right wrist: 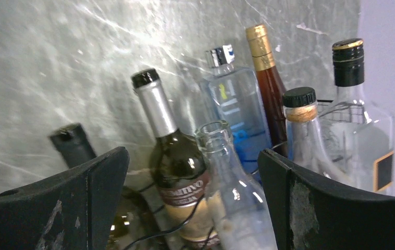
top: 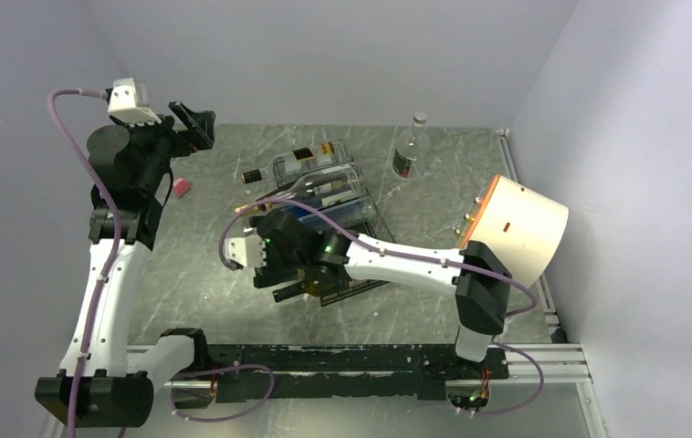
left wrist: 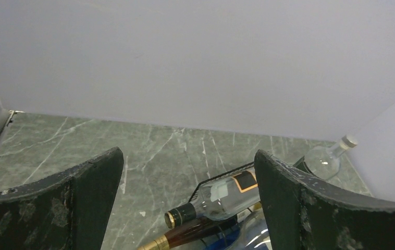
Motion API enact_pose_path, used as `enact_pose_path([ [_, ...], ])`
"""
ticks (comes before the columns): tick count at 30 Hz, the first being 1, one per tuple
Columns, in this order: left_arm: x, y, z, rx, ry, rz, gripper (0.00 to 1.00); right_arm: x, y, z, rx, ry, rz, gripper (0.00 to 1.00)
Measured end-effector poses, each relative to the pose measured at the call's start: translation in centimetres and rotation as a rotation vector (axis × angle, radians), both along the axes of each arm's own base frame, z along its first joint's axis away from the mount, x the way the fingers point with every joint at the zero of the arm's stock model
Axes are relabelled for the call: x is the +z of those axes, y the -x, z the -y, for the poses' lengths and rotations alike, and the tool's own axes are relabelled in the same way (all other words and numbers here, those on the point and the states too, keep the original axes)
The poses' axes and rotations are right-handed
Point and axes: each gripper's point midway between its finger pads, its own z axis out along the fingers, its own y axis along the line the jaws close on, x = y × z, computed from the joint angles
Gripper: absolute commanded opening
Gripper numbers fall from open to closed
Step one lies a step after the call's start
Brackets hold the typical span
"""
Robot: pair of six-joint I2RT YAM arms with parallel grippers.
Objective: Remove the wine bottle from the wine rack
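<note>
Wine bottle lies just beneath right gripper.

The black thin-wire wine rack stands near the desk's middle, askew to its edges. It is full of bottles lying side by side, necks toward the left edge. Among them lies a dark wine bottle with a silver foil neck, black cap and brown label.
</note>
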Motion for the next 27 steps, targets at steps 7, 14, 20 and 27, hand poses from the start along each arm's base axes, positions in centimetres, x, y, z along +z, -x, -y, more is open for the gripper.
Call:
enact_pose_path([
  [7,-1.2,-0.9,-0.7,0.036,-0.015,-0.026,0.99,-1.0,-3.4,-0.5,0.029,0.090,0.222,0.95],
  [14,-1.9,-1.5,-0.6,0.035,-0.012,-0.045,0.99,-3.6,-5.1,-1.0,0.033,0.182,0.315,0.88],
  [20,-1.9,-1.5,-0.6,0.035,-0.010,-0.045,0.99,-5.6,-6.2,-0.4,0.014,0.267,0.356,0.72],
  [27,-2.5,-1.6,-0.7,0.042,-0.010,-0.055,0.99,-5.0,-6.9,0.0,-0.021,0.285,0.386,0.42],
])
